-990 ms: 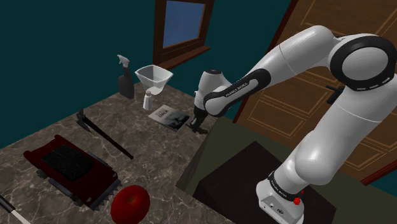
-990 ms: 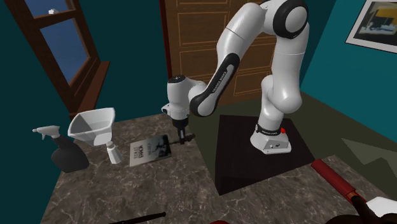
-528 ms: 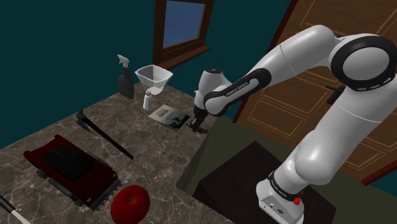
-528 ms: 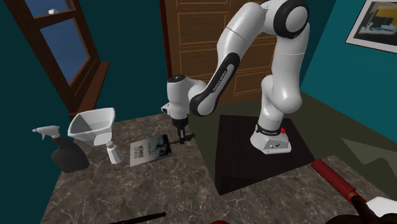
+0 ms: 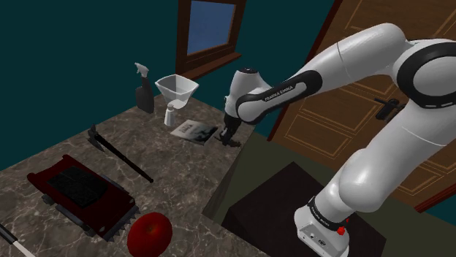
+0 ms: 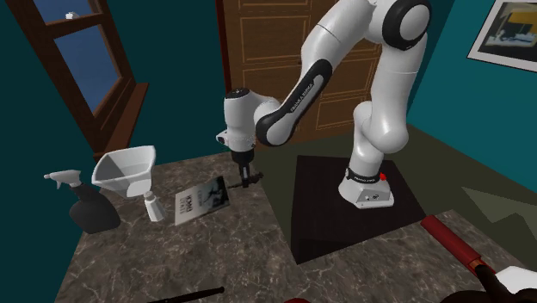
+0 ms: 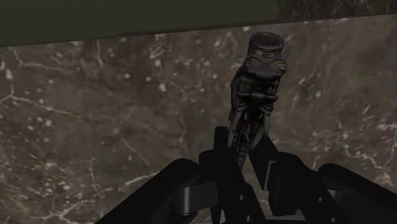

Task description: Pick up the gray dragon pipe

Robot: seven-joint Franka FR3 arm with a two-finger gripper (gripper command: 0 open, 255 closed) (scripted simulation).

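The dragon pipe (image 7: 256, 89) is a dark gray carved piece with a round bowl at its far end. Its thin stem runs back between my black fingers (image 7: 219, 151), which clasp it. My gripper (image 7: 243, 156) is shut on the pipe and holds it just above the marble counter (image 7: 95, 121). In the shoulder view the gripper (image 5: 228, 138) hangs near the counter's edge, beside the booklet. In the second exterior view the gripper (image 6: 247, 178) has the pipe (image 6: 256, 176) poking out to that view's right.
A grey booklet (image 5: 194, 131), a small white bottle (image 5: 169, 115), a white funnel-shaped bowl (image 5: 176, 87) and a dark spray bottle (image 5: 144, 93) stand near the window. A long black tool (image 5: 117, 153), a dark red tray (image 5: 80, 191) and a red apple (image 5: 150, 234) lie nearer.
The arm has straightened upward and the gripper has risen slightly, shifting toward the window wall with the pipe in its fingers. The booklet has moved too, its end by the gripper tilting up.
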